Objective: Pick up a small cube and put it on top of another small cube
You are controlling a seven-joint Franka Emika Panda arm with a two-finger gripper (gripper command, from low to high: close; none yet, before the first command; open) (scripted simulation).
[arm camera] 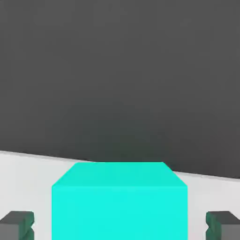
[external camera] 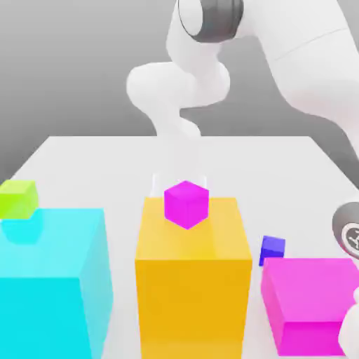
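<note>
Small cyan cube (arm camera: pixel 119 213) between fingers of spread claw (arm camera: pixel 120 225), gap either side. Grasping step, apparently; next, close squarely, then lift.

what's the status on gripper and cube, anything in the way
Gripper open; turquoise cube between its fingers, gap either side, not gripped; nothing seen blocking those gaps.

Turquoise cube (arm camera: pixel 119 211), lime cube (external camera: pixel 17 200), magenta cube (external camera: pixel 186 205), blue cube (external camera: pixel 273 250)

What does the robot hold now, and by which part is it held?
Nothing is held: the open fingers stand on both sides of the turquoise block, with a gap on each side.
</note>
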